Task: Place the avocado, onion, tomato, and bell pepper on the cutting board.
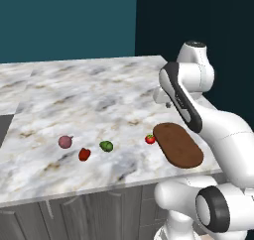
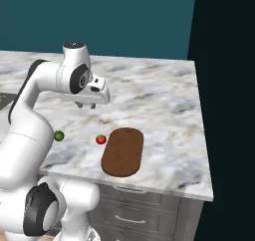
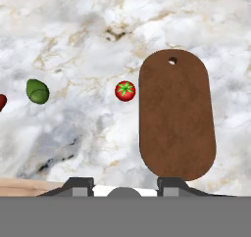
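The cutting board (image 1: 177, 145) (image 2: 123, 152) (image 3: 176, 113), a dark brown oval slab, lies bare near the counter's front right. Just left of it sits the bright red tomato (image 1: 150, 139) (image 2: 101, 139) (image 3: 125, 91). Further left come the green avocado (image 1: 106, 146) (image 2: 59, 135) (image 3: 37, 91), the darker red bell pepper (image 1: 84, 154) (image 3: 1, 102) and the pink-maroon onion (image 1: 65, 142). My gripper (image 2: 85, 105) (image 3: 125, 183) hangs well above the counter, roughly over the tomato, pointing down. It is open, with nothing between its fingers. In the left base view my forearm covers most of the gripper (image 1: 167, 104).
The marble counter (image 1: 99, 95) ends close in front of the foods and well right of the board. A dark inset (image 1: 3, 127) cuts into it at the far left. Grey drawers (image 2: 144, 210) sit below the front edge.
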